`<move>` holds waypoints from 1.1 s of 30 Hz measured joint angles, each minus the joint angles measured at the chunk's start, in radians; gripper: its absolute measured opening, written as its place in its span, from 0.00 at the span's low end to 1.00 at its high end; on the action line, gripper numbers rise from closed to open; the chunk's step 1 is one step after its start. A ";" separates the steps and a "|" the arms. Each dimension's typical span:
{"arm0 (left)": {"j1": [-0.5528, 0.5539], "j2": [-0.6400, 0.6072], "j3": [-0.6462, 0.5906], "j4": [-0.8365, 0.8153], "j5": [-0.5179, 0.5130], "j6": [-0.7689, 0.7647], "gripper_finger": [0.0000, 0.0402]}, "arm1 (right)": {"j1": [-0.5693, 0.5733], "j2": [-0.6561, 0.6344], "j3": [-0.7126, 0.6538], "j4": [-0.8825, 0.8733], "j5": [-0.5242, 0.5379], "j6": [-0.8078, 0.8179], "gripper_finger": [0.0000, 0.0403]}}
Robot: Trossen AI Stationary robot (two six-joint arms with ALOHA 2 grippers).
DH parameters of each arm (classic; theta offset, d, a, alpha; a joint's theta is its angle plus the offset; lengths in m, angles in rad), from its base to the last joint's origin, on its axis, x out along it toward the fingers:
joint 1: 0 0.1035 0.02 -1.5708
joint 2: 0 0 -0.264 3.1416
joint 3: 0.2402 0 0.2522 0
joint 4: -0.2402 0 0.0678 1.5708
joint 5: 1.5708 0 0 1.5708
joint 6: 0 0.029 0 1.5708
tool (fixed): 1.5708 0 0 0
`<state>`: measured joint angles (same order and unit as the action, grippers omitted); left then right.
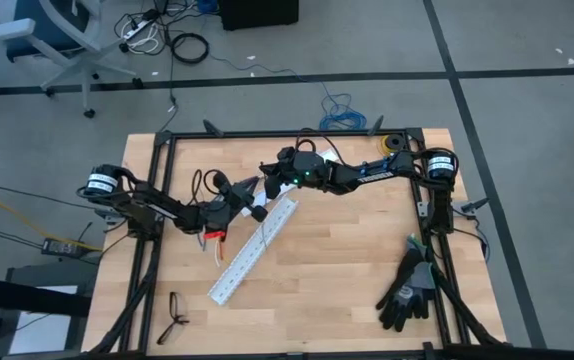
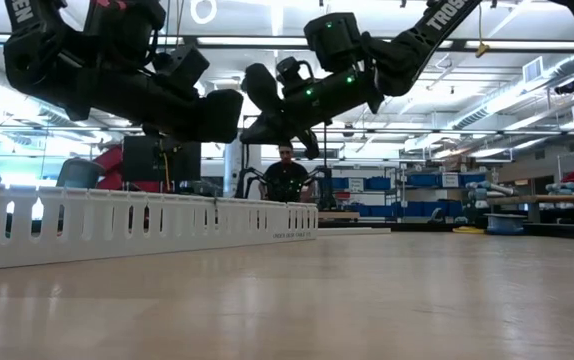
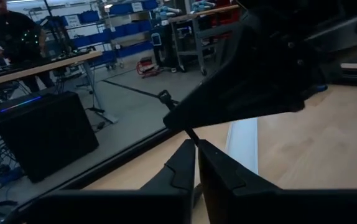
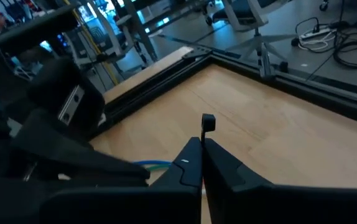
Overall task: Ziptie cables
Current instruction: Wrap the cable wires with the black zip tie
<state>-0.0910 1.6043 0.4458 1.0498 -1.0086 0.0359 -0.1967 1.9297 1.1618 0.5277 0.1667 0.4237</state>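
Both grippers meet above the far middle of the table, clear of the wood. My left gripper (image 1: 250,192) (image 3: 196,144) comes from the left and is opening around the ziptie (image 3: 177,115), a thin black strip with a small square head (image 4: 208,122). My right gripper (image 1: 267,178) (image 4: 202,144) comes from the right and is shut on the same strip just below that head. The cables (image 1: 213,236), red and orange wires, lie on the table under my left arm; a blue-green stretch of wire (image 4: 157,165) shows beside my left gripper. My left gripper is parting its two fingertips around the ziptie's strip (image 3: 193,135), some way back from the head. The strip runs on out of the tips toward my right gripper, clear of the table. My right gripper pinches the ziptie just below its head (image 4: 207,132) between its two fingertips, coming from the table's right and slanting slightly down. The head stands out past the tips, lifted clear of the table.
A long white slotted duct piece (image 1: 252,250) (image 2: 137,225) lies slantwise on the table just near of the grippers. Black gloves (image 1: 407,290) lie at the near right, glasses (image 1: 175,315) at the near left. A black frame (image 1: 287,133) edges the table.
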 joint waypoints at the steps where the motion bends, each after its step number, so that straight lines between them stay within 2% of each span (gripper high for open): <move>1: 0.000 0.000 0.000 -0.001 0.004 -0.001 0.09 | 0.000 0.000 0.000 -0.009 -0.007 -0.004 0.00; 5: -0.001 0.000 -0.009 -0.003 0.070 -0.027 0.16 | 0.000 0.000 0.000 -0.040 -0.042 -0.017 0.00; 9: 0.003 -0.007 -0.048 0.006 0.169 -0.115 0.25 | 0.001 -0.019 0.000 -0.108 -0.066 -0.036 0.00; 13: 0.029 -0.024 -0.147 0.157 0.353 -0.207 0.30 | 0.006 -0.087 -0.039 -0.147 -0.056 -0.067 0.00; 17: 0.087 -0.025 -0.247 0.308 0.537 -0.273 0.30 | 0.006 -0.168 -0.118 -0.149 -0.061 -0.076 0.00; 22: 0.155 -0.020 -0.238 0.294 0.796 -0.355 0.28 | 0.006 -0.199 -0.191 -0.047 -0.189 -0.080 0.00; 25: 0.172 -0.009 -0.197 0.280 0.836 -0.345 0.26 | 0.007 -0.187 -0.201 0.037 -0.245 -0.084 0.00; 33: 0.196 -0.007 -0.163 0.283 0.839 -0.303 0.22 | 0.017 -0.164 -0.203 0.093 -0.327 -0.101 0.00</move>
<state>0.1049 1.5974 0.2825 1.3331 -0.1699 -0.2668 -0.1795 1.7656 0.9592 0.6211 -0.1602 0.3228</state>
